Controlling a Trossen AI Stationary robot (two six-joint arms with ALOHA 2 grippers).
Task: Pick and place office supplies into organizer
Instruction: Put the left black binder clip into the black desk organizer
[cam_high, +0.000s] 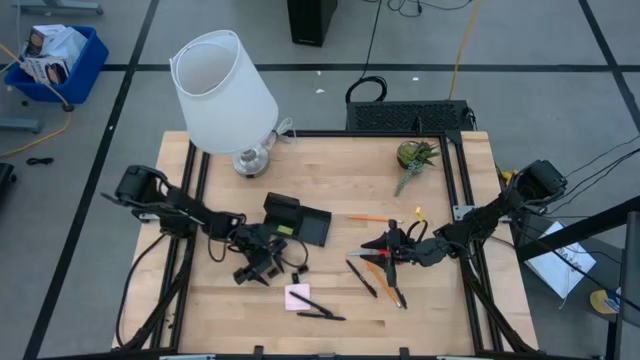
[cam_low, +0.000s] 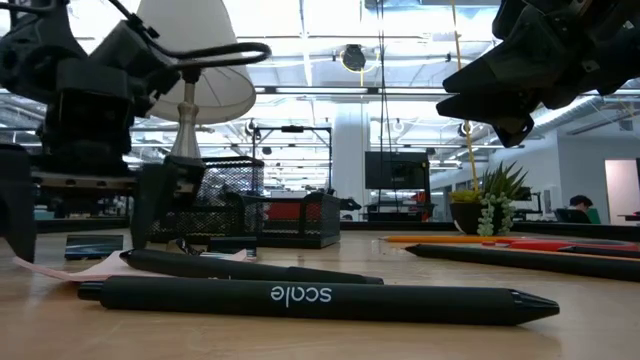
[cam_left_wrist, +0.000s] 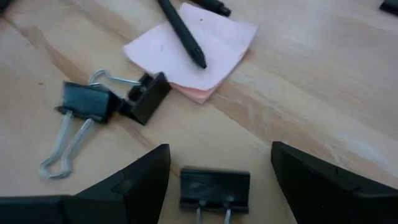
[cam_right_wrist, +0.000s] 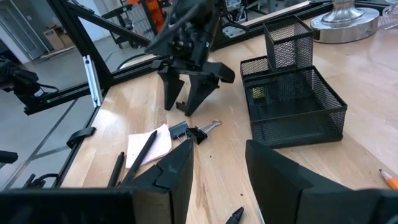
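Observation:
My left gripper (cam_high: 266, 266) is low over the table just near of the black mesh organizer (cam_high: 300, 222) and is open. In the left wrist view its fingers (cam_left_wrist: 221, 149) stand on either side of a small black binder clip (cam_left_wrist: 214, 186) without touching it. Two more clips (cam_left_wrist: 87, 102) (cam_left_wrist: 147, 99) lie flat beyond. The pink sticky pad (cam_left_wrist: 199, 50) rests on the table with a black pen (cam_left_wrist: 181, 30) across it. My right gripper (cam_high: 386, 246) is open and empty, raised above the red-handled scissors (cam_high: 383, 260) and pens (cam_high: 362, 278).
A white lamp (cam_high: 222, 90) stands at the far left and a green plant sprig (cam_high: 415, 160) at the far right. An orange pencil (cam_high: 370, 218) lies right of the organizer. Two black pens (cam_low: 310, 295) lie near the near edge.

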